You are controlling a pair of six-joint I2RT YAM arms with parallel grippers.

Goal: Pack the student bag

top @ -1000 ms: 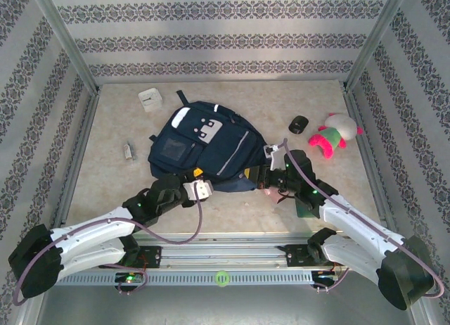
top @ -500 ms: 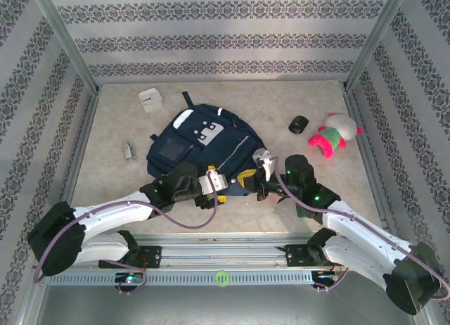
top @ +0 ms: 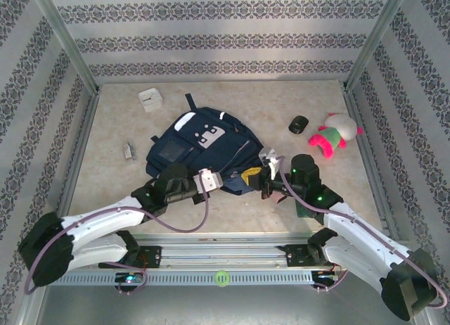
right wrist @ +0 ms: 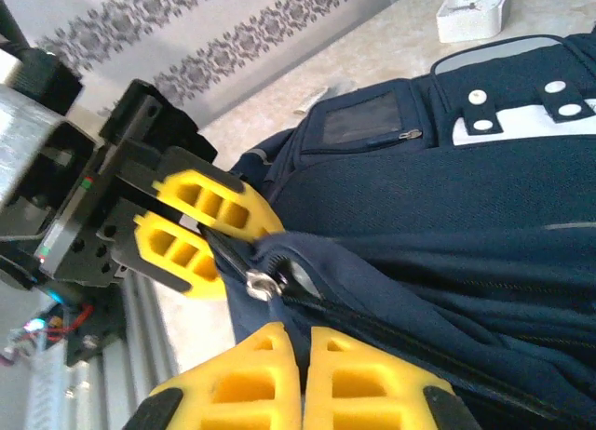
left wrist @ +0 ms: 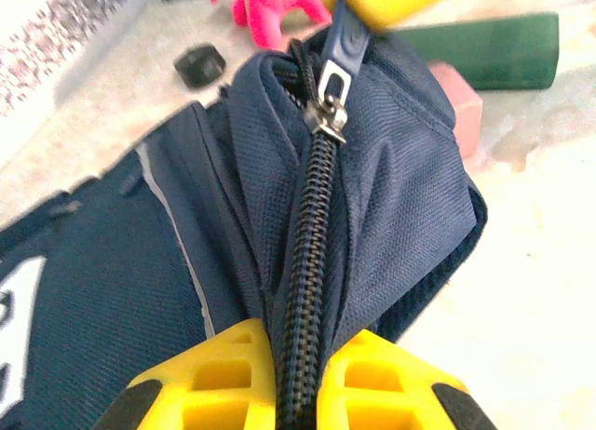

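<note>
Nearest, left gripper (top: 223,183) clamped tight on the zippered near edge of the student bag (top: 200,149), right gripper (top: 251,176) just beside it pinching the zipper pull (left wrist: 347,37), bag lying flat mid-table, pink plush toy (top: 332,136) and white box (top: 150,98) farther back.

The left arm (top: 98,226) and the right arm (top: 362,233) are alike: smooth white shells on the long links, bulky matt-black housings at the joints and bases. A thin grey-purple cable (top: 176,228) loops outside each one, and small green lights (top: 315,196) glow on the black sections. The left gripper (top: 223,182) and the right gripper (top: 249,177) have black bodies, a pale metal block behind them, and bright yellow fingers (right wrist: 209,211) moulded with hollow rectangular cells.
</note>
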